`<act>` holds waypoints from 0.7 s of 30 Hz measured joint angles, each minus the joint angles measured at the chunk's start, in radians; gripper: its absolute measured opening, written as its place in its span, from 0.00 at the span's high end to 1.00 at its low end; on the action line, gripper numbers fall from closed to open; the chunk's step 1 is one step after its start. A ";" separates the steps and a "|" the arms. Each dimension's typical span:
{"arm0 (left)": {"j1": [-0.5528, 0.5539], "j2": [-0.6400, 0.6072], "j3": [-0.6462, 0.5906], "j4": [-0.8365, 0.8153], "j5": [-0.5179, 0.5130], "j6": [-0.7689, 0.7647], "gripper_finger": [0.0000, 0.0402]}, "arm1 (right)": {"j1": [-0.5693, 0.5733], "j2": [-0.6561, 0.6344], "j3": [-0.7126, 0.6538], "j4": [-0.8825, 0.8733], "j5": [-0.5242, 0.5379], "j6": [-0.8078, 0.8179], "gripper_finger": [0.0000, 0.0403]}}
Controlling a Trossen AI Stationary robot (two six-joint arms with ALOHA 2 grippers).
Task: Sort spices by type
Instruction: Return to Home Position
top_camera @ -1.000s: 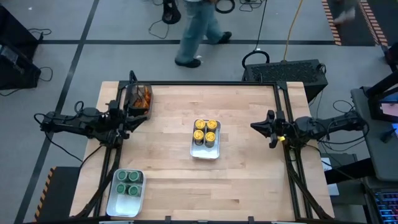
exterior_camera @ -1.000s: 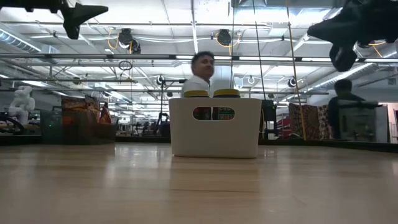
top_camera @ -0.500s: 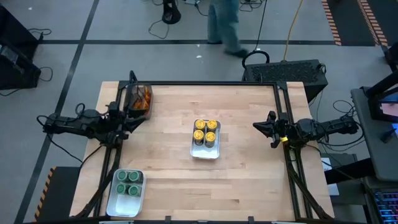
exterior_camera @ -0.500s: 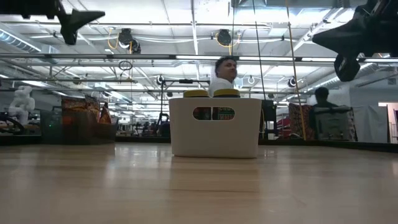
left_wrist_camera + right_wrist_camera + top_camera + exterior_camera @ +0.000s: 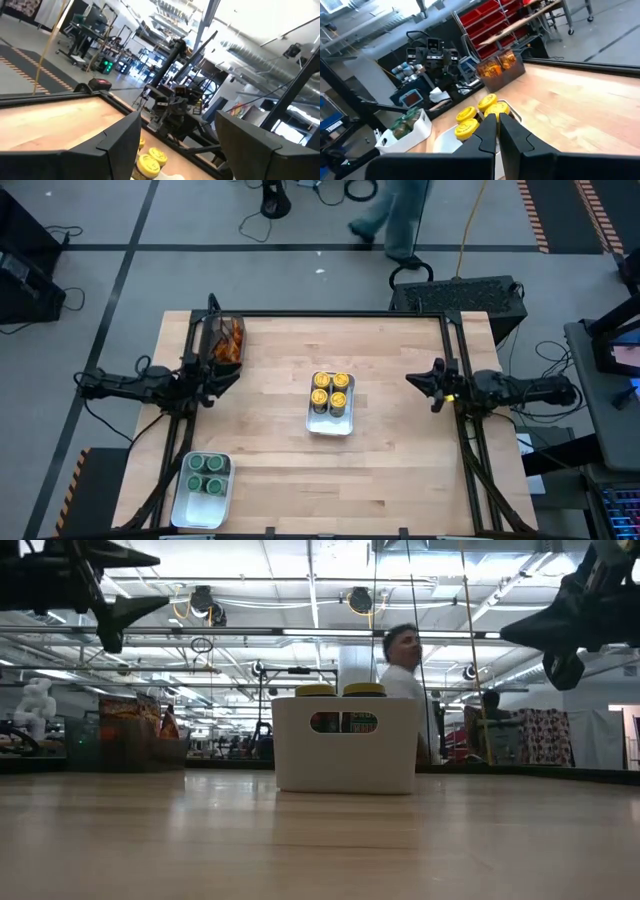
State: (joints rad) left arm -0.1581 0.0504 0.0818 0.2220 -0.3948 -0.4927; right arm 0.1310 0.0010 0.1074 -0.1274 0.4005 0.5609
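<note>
Seemed at the homing step, jars (image 5: 330, 390) sorted, with left gripper (image 5: 178, 120) spread empty, right gripper (image 5: 497, 118) pinched together, only parking needed.

left gripper (image 5: 225, 377) hung over table's (image 5: 400, 470) left edge, fingers spread wide; right gripper (image 5: 411, 379) over its right edge, fingers nearly touching; both aimed inward.

The central tray (image 5: 330, 426) is white and holds jars with yellow lids (image 5: 330, 391). Left of the central tray, toward the table's front corner, a second white tray (image 5: 195, 511) holds jars with green lids (image 5: 206, 476). Left of the central tray and farther back, a dark bin (image 5: 224, 357) shows orange-brown packets (image 5: 229, 335). The table (image 5: 400, 470) is pale wood, plank-grained.
</note>
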 joint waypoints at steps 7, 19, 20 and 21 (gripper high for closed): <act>0.000 -0.043 -0.040 0.009 -0.002 -0.026 0.36 | -0.099 0.000 0.000 -0.019 -0.138 0.007 1.00; 0.000 -0.050 -0.042 0.013 0.000 -0.026 0.36 | -0.234 0.000 -0.009 -0.007 -0.253 -0.064 1.00; 0.000 -0.050 -0.042 0.013 0.000 -0.026 0.36 | -0.244 0.000 -0.016 0.026 -0.273 -0.072 1.00; 0.001 -0.050 -0.042 0.013 0.001 -0.026 0.36 | -0.251 0.000 -0.025 0.053 -0.299 -0.076 1.00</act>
State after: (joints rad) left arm -0.1574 0.0006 0.0402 0.2352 -0.3935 -0.5182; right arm -0.1202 0.0010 0.0828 -0.0745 0.1016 0.4849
